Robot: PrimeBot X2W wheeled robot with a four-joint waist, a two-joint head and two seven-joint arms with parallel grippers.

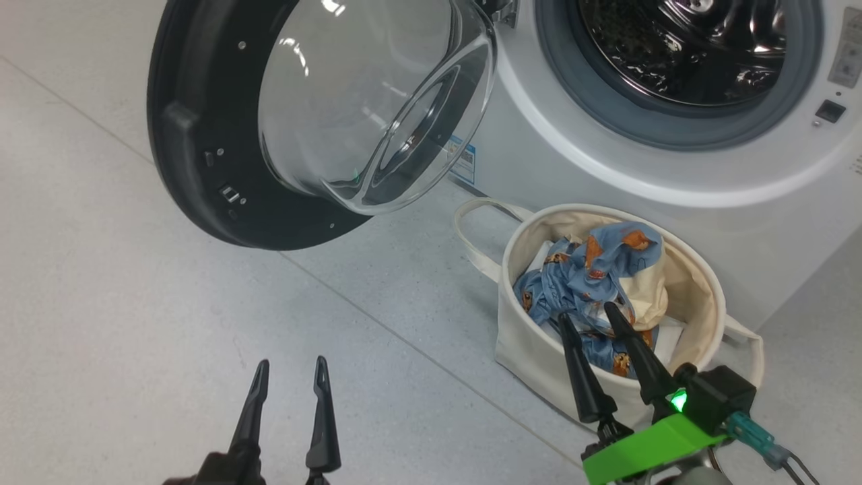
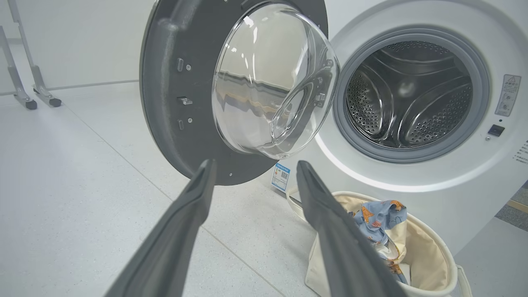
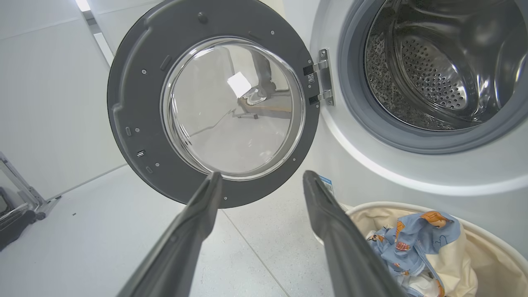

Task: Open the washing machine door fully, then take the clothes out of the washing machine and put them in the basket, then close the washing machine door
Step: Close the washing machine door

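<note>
Light blue printed clothes (image 1: pixel 592 276) lie in the round cream canvas basket (image 1: pixel 532 350); the steel drum (image 2: pixel 408 90) seems empty (partly hidden). The black-rimmed glass door (image 1: pixel 188 168) stands open, not yet closed; left hand (image 1: pixel 291 364) and right hand (image 1: pixel 586 311) are wide, empty

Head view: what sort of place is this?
Probably a laundry corner, perhaps in a test room rather than a home: a front-loading washing machine with its door open, a basket holding clothes on a pale tiled floor, and a wheeled metal frame by a bare wall.
</note>
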